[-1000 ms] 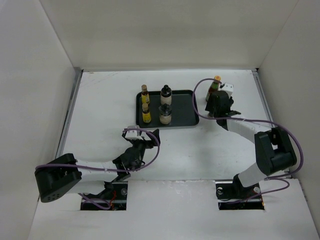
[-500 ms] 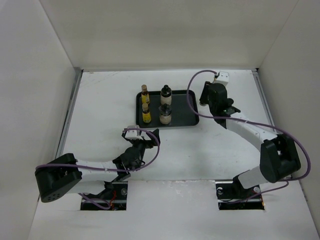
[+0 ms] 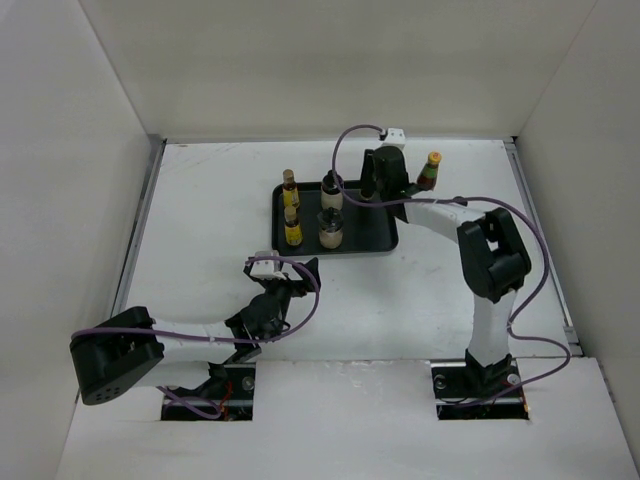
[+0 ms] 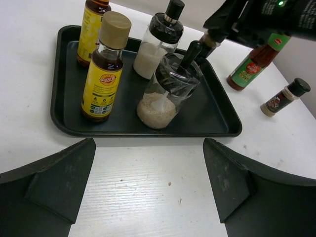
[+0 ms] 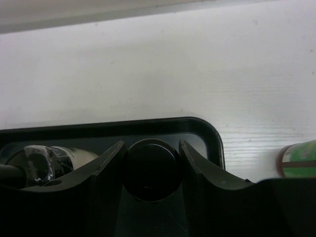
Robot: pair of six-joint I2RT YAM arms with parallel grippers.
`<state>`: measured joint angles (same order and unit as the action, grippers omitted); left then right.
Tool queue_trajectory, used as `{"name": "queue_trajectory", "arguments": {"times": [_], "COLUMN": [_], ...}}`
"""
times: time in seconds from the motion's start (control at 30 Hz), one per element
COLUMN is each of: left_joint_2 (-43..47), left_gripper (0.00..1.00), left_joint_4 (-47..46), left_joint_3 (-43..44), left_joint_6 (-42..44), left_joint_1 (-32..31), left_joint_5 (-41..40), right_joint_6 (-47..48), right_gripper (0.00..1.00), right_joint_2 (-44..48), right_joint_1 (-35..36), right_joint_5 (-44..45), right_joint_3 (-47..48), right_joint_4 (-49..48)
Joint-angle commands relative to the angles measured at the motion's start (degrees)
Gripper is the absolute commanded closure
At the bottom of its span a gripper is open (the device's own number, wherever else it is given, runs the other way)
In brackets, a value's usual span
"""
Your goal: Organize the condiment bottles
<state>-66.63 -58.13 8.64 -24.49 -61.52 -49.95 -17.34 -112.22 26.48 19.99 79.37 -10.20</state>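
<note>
The black tray [image 3: 368, 235] holds two slim yellow-labelled bottles [image 3: 291, 228] and two stubby pale black-capped bottles [image 3: 331, 228]; the left wrist view shows them as yellow [image 4: 102, 74] and pale [image 4: 167, 91]. My right gripper [image 3: 380, 188] is over the tray's back right part, shut on a dark jar whose round black cap [image 5: 150, 170] sits between the fingers; the jar's base [image 4: 210, 40] shows under the gripper. The red bottle [image 3: 430, 172] stands on the table right of the tray. A second dark jar [image 4: 285, 97] stands beyond it. My left gripper [image 3: 295, 270] is open and empty, in front of the tray.
White walls close in the table on three sides. The right arm and its purple cable [image 3: 345, 150] reach across above the tray's back edge. The tray's right rim [image 5: 217, 143] lies just right of my right fingers.
My right gripper has swung left from beside the red bottle to over the tray's back right part, carrying the dark jar. The red bottle now stands uncovered. The left arm has not moved.
</note>
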Motion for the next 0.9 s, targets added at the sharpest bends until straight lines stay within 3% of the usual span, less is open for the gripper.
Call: {"name": "queue_trajectory", "arguments": {"times": [0.0, 0.47, 0.57, 0.87], "left_joint_2": [0.01, -0.61, -0.87, -0.87], "left_gripper": [0.08, 0.08, 0.08, 0.08], "left_joint_4": [-3.48, -3.48, -3.48, -3.48], "left_joint_3": [1.46, 1.73, 1.81, 1.90], "left_joint_6": [-0.56, -0.73, -0.73, -0.73], "left_joint_1": [0.04, 0.13, 0.13, 0.13], "left_joint_5": [0.56, 1.52, 1.88, 2.14], "right_joint_6": [0.29, 0.56, 0.82, -0.06], "right_gripper": [0.60, 0.46, 0.36, 0.32], "right_joint_2": [-0.71, -3.18, -2.12, 7.44], "right_joint_1": [1.42, 3.27, 3.27, 3.27], "right_joint_5": [-1.27, -0.48, -0.21, 0.23], "right_joint_3": [4.73, 3.42, 2.81, -1.32], "right_joint_4": [-1.15, 0.97, 0.70, 0.88]}}
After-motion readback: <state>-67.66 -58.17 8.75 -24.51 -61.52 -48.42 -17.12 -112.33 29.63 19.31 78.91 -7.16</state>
